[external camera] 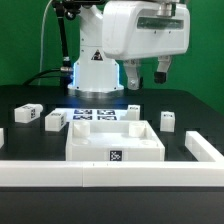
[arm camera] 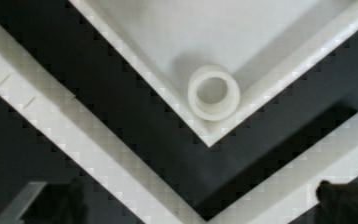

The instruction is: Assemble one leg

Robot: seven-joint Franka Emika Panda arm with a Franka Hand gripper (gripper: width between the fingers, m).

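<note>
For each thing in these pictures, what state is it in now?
Hand: open, empty, above the table.
Tray: flat on the table, rim up, no leg fitted.
Tray hole: empty.
Leg nearest the tray on the exterior view's left: loose on the table.
Leg farthest to the exterior view's right: loose on the table.
Marker board: flat, behind the tray.

In the exterior view the arm (external camera: 95, 62) runs out past the top edge, so its upper links are unseen. The marker board (external camera: 95, 115) is partly hidden behind the rear rim of the white tray-like piece (external camera: 115, 148). The tag on the leg (external camera: 168, 121) is too small to read. The wrist view crops that piece to one corner. The fingers (arm camera: 345, 203) show only as dark, blurred tips cut off at the edge.
</note>
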